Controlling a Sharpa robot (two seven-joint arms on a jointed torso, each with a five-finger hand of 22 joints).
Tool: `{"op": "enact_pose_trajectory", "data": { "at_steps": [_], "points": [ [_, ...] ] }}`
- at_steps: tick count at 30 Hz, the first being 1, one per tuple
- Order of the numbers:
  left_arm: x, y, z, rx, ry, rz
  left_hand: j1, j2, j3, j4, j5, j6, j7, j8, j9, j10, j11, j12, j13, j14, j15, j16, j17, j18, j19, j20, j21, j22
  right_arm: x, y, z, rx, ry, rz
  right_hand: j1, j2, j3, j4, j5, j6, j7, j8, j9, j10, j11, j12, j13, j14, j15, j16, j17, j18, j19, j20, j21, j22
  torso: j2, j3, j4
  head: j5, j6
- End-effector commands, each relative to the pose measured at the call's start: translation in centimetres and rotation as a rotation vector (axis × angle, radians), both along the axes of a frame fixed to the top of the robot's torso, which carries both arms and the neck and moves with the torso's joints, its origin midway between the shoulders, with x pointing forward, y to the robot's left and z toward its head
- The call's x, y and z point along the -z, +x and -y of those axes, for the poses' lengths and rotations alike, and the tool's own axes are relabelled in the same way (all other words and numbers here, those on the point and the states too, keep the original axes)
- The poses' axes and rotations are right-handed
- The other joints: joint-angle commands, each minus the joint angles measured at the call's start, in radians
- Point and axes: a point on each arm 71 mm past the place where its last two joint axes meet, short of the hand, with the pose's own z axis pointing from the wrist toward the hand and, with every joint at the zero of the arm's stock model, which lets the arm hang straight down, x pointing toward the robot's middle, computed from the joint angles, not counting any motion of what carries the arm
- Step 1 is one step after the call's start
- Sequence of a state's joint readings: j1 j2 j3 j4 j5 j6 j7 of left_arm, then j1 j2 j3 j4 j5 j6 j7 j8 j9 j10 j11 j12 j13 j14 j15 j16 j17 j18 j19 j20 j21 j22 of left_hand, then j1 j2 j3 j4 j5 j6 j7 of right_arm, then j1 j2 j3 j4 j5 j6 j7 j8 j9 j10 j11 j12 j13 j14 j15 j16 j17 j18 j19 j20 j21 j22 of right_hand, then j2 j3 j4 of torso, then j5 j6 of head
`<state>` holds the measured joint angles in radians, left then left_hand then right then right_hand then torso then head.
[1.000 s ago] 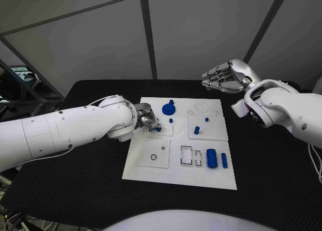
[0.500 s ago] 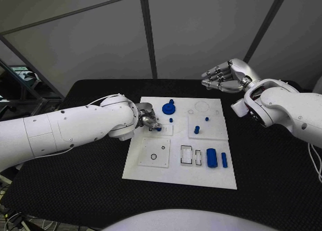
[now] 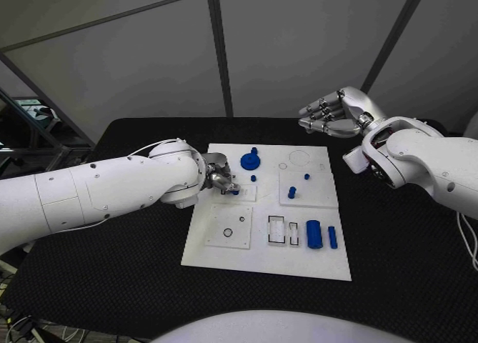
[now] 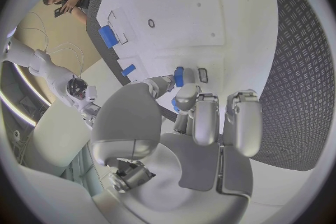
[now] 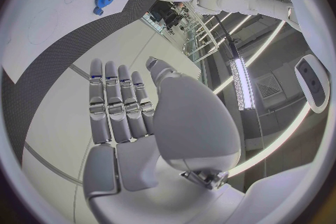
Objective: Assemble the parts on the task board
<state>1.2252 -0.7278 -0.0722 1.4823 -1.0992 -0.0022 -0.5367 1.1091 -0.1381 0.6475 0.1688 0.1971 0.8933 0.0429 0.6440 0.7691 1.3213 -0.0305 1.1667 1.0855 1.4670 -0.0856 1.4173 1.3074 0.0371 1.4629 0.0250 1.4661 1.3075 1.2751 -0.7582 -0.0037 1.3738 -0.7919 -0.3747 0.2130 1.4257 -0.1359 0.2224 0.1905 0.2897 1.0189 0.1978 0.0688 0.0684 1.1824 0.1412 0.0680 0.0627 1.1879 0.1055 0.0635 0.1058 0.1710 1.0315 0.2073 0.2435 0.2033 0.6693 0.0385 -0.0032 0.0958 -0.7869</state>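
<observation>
Task board sits flat mid-desk, long side running away from the robot. Small blue part is pinched in the fingertips of the left robot hand, right over the small raised plate at the board's upper-left area; the wrist view shows the part just beside a small rounded slot in the board. Whether the part is touching the surface or slightly above, cannot tell. Its long axis looks roughly parallel to the slot's, not confirmed.

Key relation: the slot lies directly ahead of the left fingertips, and the coming move is likely the fingers opening to release the part. Left hand is the near one by far; left arm reaches in low across the desk's left side, hand turned inward with fingers curled toward the board.

Right robot hand hangs raised past the board's far right corner, well apart from every part, holding nothing, fingers straight and close side by side, thumb apart.

Other parts on the board: blue gear near the far edge, small peg just beside it, upright peg mid-right, two blue cylinders lying lengthwise near the right side by two rectangular slots.

Judgement: insertion step in hand, most parts not yet seated.
</observation>
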Motion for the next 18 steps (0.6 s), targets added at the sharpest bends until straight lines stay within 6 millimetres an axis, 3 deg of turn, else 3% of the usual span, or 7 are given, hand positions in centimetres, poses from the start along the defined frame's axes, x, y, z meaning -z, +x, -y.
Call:
{"op": "enact_pose_trajectory", "data": {
  "at_steps": [1,9,18],
  "points": [
    [0.24,-0.19,0.17,0.021,0.026,-0.019,-0.013,-0.003,0.171,-0.181,0.008,0.001,-0.005,0.004,0.002,0.01,-0.004,0.008,0.003,0.057,-0.007,-0.004,0.093,-0.003,0.042,-0.007,0.004,0.117,-0.13,0.0,-0.1,-0.009,-0.001,0.003,-0.008,0.0,-0.006,0.001,0.007,-0.001,0.008,-0.004,-0.001,-0.006,0.002,-0.003,-0.001,-0.006,-0.003,-0.001,-0.001,0.012,0.008,-0.001,-0.004,-0.001,0.0,-0.0003,-0.0003,0.001,-0.001],
    [0.22,-0.1,0.39,0.021,0.023,-0.015,-0.048,-0.006,0.134,-0.172,0.016,0.016,-0.014,0.01,0.005,0.025,-0.01,0.022,0.014,0.058,-0.01,-0.004,0.094,-0.004,0.044,-0.009,0.007,0.123,-0.13,0.0,-0.12,-0.009,-0.001,0.003,-0.008,0.0,-0.006,0.001,0.007,-0.001,0.008,-0.004,-0.001,-0.006,0.002,-0.003,-0.001,-0.006,-0.003,-0.001,-0.001,0.012,0.008,-0.001,-0.004,-0.001,0.0,0.0001,-0.0004,0.002,-0.004],
    [0.26,0.04,0.46,0.022,0.025,-0.016,-0.109,-0.006,0.013,-0.127,0.013,0.046,-0.025,0.003,-0.006,0.034,-0.018,0.038,0.027,0.058,-0.017,-0.004,0.095,-0.008,0.052,-0.016,0.017,0.14,-0.11,0.02,-0.14,-0.01,-0.002,0.002,-0.009,0.001,-0.007,0.001,0.009,-0.002,0.008,-0.004,-0.001,-0.008,0.002,-0.003,-0.001,-0.007,-0.003,-0.001,-0.003,0.012,0.009,-0.001,-0.007,-0.003,0.0,0.0002,-0.0003,0.003,-0.006]
  ]
}}
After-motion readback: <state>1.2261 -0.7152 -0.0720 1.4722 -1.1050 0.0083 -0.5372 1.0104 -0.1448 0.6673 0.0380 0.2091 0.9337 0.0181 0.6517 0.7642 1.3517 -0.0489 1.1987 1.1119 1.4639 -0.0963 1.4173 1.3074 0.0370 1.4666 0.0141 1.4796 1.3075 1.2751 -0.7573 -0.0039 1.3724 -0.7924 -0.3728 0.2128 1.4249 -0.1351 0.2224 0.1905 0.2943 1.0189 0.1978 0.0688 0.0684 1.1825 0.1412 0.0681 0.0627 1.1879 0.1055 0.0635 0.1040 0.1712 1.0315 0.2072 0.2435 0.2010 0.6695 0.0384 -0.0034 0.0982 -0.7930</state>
